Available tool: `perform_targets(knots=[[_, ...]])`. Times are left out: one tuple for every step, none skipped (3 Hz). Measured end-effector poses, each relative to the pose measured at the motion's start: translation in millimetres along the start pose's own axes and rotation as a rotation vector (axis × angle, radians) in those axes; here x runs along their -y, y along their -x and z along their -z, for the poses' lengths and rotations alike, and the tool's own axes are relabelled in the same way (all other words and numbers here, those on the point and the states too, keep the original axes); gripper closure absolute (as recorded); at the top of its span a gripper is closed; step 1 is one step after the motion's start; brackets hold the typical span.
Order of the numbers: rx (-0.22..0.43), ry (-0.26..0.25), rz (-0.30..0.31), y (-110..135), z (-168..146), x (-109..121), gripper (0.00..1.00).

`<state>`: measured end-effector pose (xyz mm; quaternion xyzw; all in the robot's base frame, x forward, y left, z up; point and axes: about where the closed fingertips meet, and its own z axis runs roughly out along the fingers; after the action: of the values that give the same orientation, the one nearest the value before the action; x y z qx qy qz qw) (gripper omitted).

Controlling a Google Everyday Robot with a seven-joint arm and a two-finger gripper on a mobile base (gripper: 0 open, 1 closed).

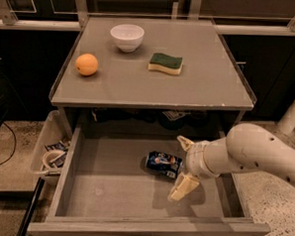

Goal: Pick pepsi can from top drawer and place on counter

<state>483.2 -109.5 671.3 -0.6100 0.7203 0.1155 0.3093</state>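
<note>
The pepsi can [162,163] lies on its side near the middle of the open top drawer [104,185], dark blue with white markings. My gripper [183,164] reaches in from the right, low inside the drawer. It is open, with one pale finger [185,142] behind the can's right end and the other finger [184,186] in front of it. The can's right end sits at the mouth of the gap between them. The counter [139,85] is the grey tabletop above the drawer.
On the counter stand a white bowl [127,37], an orange [86,64] and a green-and-yellow sponge [165,63]. A pale bin [51,144] with a cup and wrappers hangs left of the drawer. Speckled floor lies to the right.
</note>
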Motion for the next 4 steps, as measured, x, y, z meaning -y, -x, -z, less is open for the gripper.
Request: perform_targets(knots=[[0.031, -0.027, 0.015, -7.3, -22.2, 17.4, 0.00], [0.090, 0.008, -0.022, -12.0, -44.8, 32.5, 0.00], [0.141, 0.056, -0.084, -12.1, -63.6, 39.4, 0.00], [0.145, 0.058, -0.088, -12.6, -65.4, 40.1, 0.00]])
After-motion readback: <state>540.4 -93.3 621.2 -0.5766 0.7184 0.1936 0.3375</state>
